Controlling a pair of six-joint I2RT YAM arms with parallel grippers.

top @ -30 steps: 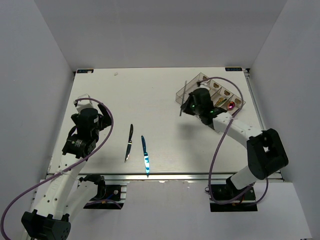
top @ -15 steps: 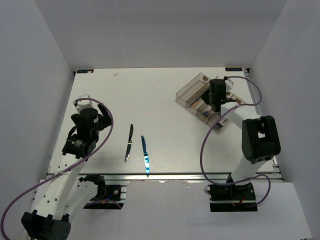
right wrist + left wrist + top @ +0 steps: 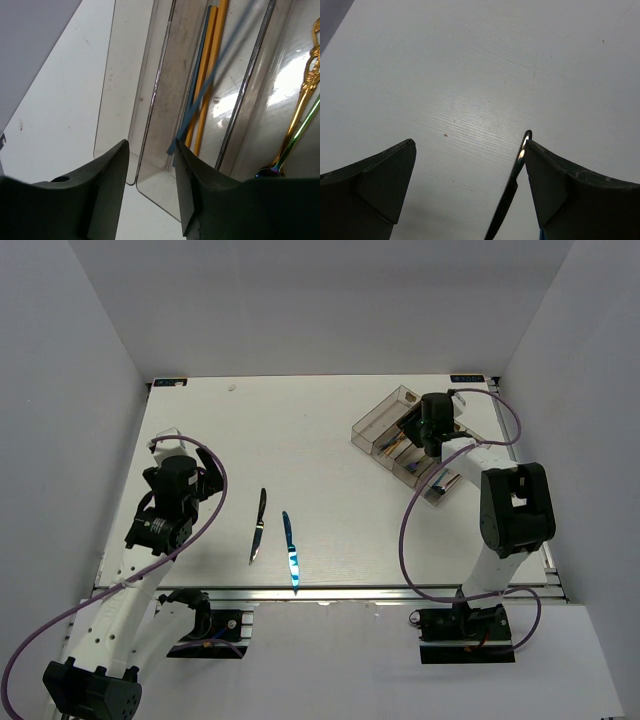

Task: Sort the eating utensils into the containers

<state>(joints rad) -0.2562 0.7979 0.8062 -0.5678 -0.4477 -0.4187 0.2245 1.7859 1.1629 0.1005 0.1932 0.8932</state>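
Though seemingly empty, right fingers apart over the tray.

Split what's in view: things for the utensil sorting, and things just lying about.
For the job:
- black knife
- blue knife
- clear tray
- gold chopsticks, blue chopstick and gold-handled utensil in the tray

Just there:
- purple cables
- small white speck near the table's far edge

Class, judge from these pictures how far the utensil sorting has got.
Done: gold and blue chopsticks and a gold spoon lie in the tray. In hand: nothing; the right gripper hangs open over the tray, the left gripper open near the black knife. Left: the black knife and the blue knife on the table.
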